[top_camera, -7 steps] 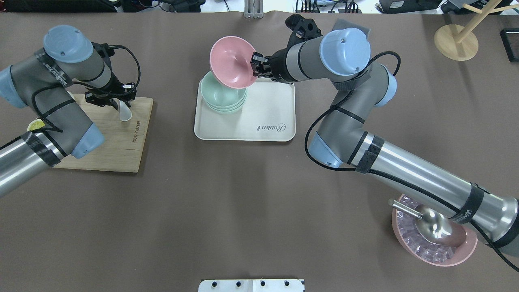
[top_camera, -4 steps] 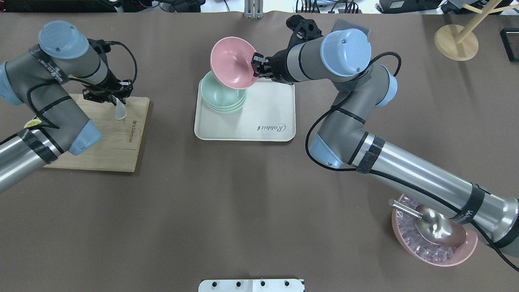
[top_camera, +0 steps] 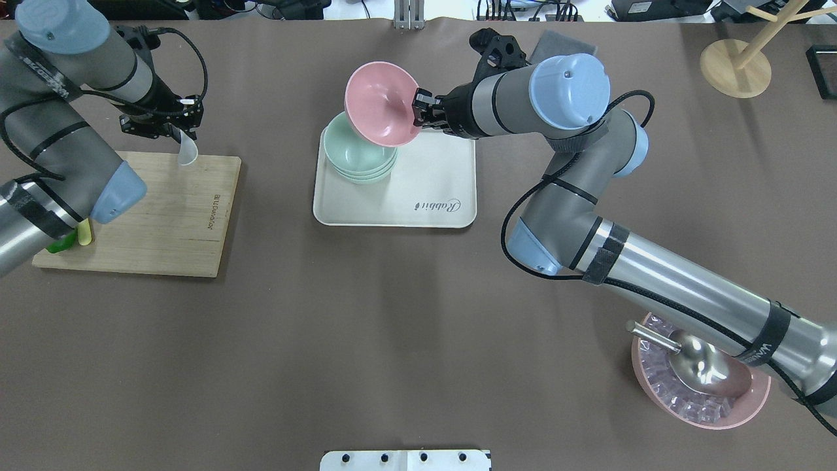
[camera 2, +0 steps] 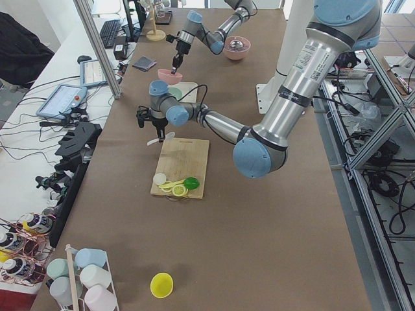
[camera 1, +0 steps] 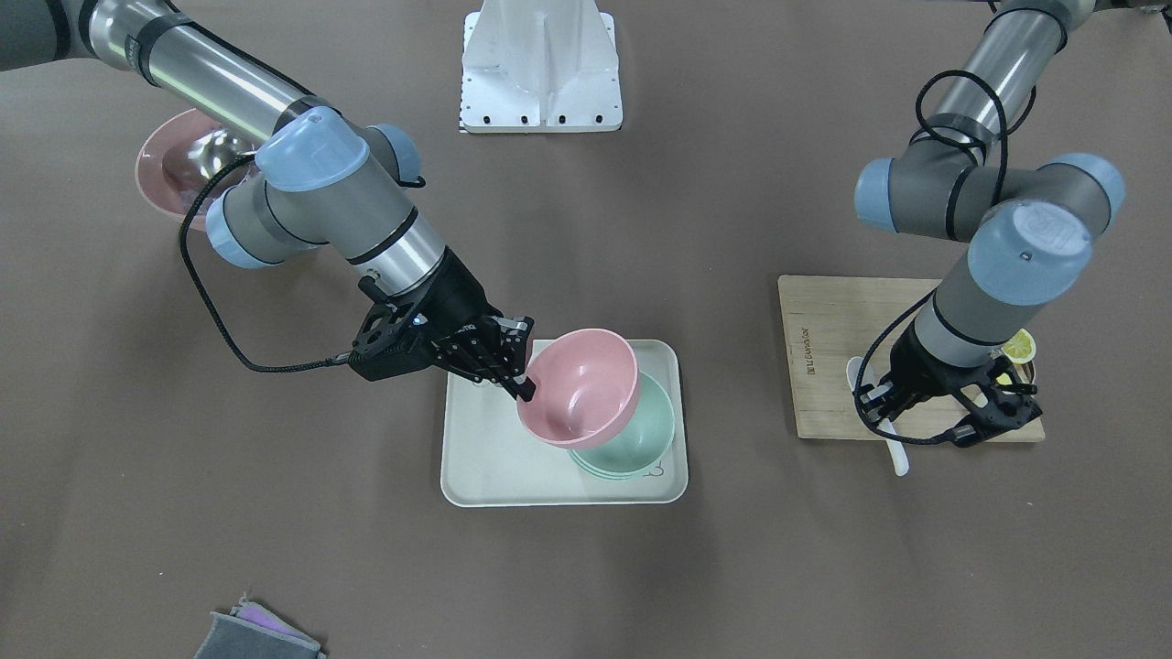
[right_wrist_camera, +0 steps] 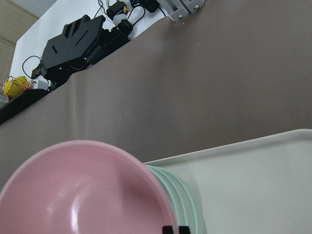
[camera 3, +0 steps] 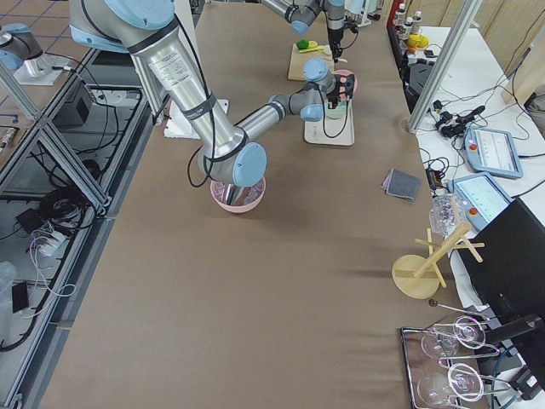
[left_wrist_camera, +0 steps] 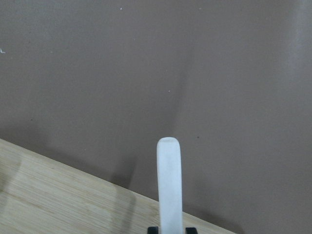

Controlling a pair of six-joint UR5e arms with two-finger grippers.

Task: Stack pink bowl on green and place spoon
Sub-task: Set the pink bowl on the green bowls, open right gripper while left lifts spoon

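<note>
**Left gripper** (top_camera: 175,131): closed on the spoon (top_camera: 187,152), well to the left of the tray (top_camera: 418,196).

**Spoon:** white, plain and matt, with a narrow flat handle, a rounded tip and a wider scoop. It is clamped partway along the handle and held clear above the cutting board (top_camera: 163,222). The long axis runs roughly front to back of the table. The scoop end points toward the robot, over the board. The handle tip points away from the robot, out over bare table.

**Cutting board:** pale wood, rectangular, left of the tray and apart from it.

**Tray:** cream, with rounded corners and script lettering along one side.

**Green bowls** (top_camera: 350,152): pale green, nested and upright, in the tray's far left corner.

**Pink bowl** (top_camera: 379,104): pale pink, smooth and round. It sits over the tray's far left corner, overlapping the green bowls and tilted off level. Whether it touches them cannot be told.

**Right gripper** (top_camera: 418,108): pinched onto the pink bowl's rim, on the side toward the tray's middle.

**Pink dish** (top_camera: 762,392): well to the right of the tray, on the robot's side, holding a metal ladle (top_camera: 706,369).
</note>
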